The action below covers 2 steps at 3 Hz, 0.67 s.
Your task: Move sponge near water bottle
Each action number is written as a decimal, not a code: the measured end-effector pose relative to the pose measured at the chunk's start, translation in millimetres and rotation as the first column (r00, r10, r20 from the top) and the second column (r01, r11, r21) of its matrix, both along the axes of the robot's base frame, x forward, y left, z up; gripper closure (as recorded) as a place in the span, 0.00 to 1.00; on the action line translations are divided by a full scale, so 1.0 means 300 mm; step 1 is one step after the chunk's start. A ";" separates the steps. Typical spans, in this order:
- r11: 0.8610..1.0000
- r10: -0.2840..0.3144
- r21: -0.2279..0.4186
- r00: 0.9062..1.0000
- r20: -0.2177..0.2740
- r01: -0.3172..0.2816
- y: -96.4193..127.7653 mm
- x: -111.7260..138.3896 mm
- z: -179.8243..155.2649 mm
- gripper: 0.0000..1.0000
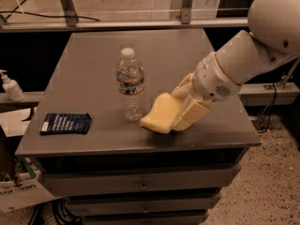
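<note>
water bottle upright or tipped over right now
Upright: the water bottle stands on its base on the table, white cap on top. The gripper, shut on the sponge, sits close beside it.

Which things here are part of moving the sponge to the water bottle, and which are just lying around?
Part of the job: sponge, held in the gripper low over the table; water bottle, upright close beside it.
Just lying about: dark packet near the table's front edge; pump bottle off to the side.

Sponge (pixel 158 115) in gripper (pixel 177 112) beside water bottle (pixel 131 86)
</note>
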State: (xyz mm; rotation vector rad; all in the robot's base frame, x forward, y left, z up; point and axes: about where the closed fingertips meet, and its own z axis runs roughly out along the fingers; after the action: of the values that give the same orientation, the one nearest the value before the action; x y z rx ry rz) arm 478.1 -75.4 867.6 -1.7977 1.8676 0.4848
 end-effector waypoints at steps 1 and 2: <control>0.997 0.074 -0.034 0.997 -0.005 -0.075 0.090 -0.012 -0.042 1.00; 0.992 0.107 -0.065 0.994 -0.003 -0.107 0.137 0.022 -0.060 1.00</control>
State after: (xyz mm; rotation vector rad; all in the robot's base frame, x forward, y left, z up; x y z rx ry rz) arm 484.6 -34.4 849.6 -1.9481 1.8120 0.4669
